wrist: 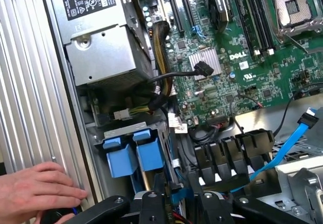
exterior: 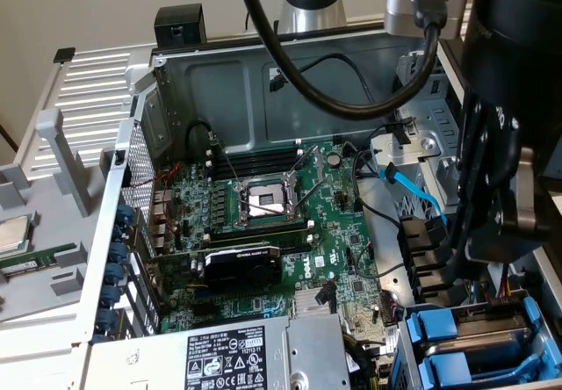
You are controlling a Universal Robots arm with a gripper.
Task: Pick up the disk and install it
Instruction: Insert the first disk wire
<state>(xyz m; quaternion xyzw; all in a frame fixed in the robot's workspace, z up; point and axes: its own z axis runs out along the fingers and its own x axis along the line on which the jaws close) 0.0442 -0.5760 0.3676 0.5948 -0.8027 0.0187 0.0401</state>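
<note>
Open PC case [exterior: 176, 83]: 2 blue carriers [wrist: 136, 151], 1 hand [wrist: 35, 191].

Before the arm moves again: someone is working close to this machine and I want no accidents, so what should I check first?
1. Person's hand away from the arm: not ok. It rests on the case edge close to the gripper.
2. Gripper over the drive bay: ok. It hangs next to the blue carriers.
3. Disk located: ok. A metal drive body shows between the blue carrier tabs.
4. Blue cable out of the way: not ok. It trails loose toward the gripper.
5. Power supply clear of the bay: ok. It sits beside the bay, not over it.
</note>
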